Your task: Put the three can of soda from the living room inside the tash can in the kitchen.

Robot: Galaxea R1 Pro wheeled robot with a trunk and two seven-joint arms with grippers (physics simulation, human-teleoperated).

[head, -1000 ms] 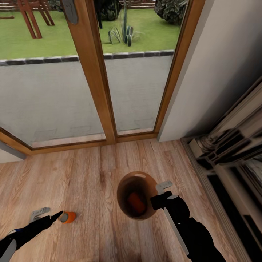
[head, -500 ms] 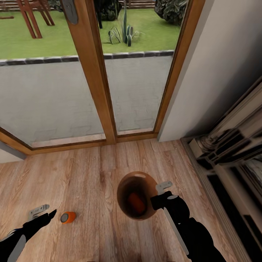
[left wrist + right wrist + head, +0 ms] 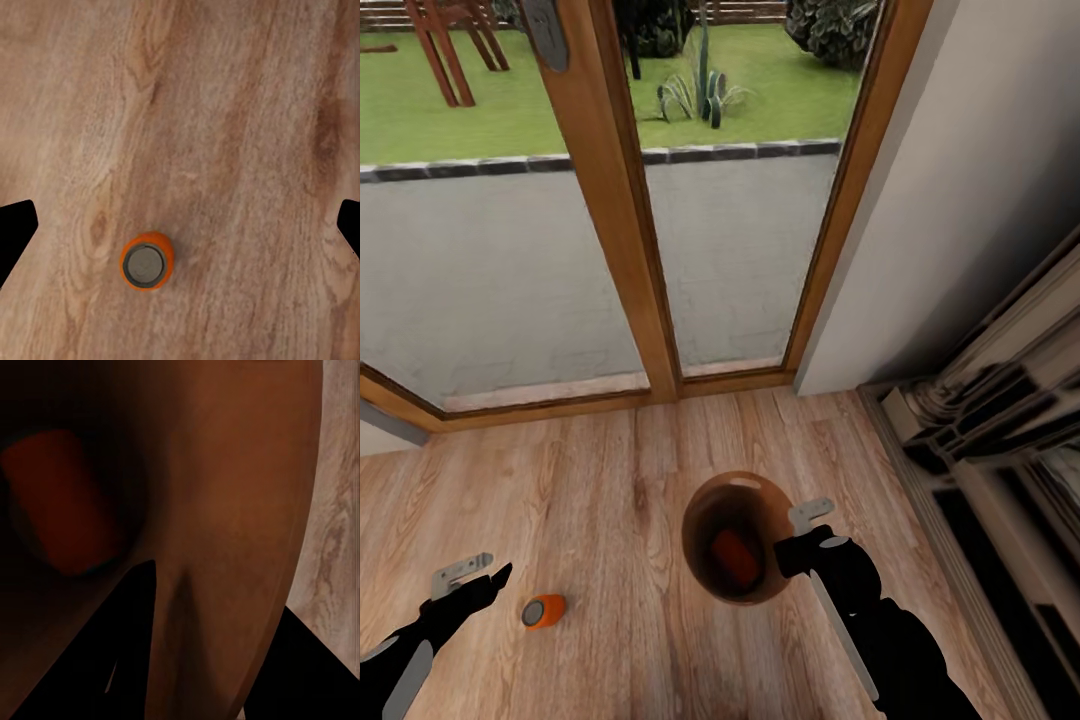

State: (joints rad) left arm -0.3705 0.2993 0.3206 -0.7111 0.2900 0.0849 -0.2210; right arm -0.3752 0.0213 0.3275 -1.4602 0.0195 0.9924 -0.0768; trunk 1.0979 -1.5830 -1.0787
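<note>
Fingers of the left gripper (image 3: 472, 578) are spread wide apart and hold nothing, hanging over the light wood plank floor (image 3: 610, 470) with a small orange soda can with a silvery top (image 3: 148, 261) standing upright just beside them. In the left wrist view the can sits between the two dark fingertips (image 3: 15, 229) but nearer one of them, touching neither.

Across the floor, the right gripper (image 3: 810, 530) is pinched on the rim of the round bucket-like bin with the glossy brown inside (image 3: 705, 500), one finger inside the wall and one outside. A second orange can (image 3: 734, 558) lies at the bottom of that bin (its dull red shape shows deep in the right wrist view too).

By my reading, one can is binned and one is lined up for pickup. Wood-framed glass doors (image 3: 622, 200) suggest the living room, so the bin's place in the kitchen is also outstanding.
</note>
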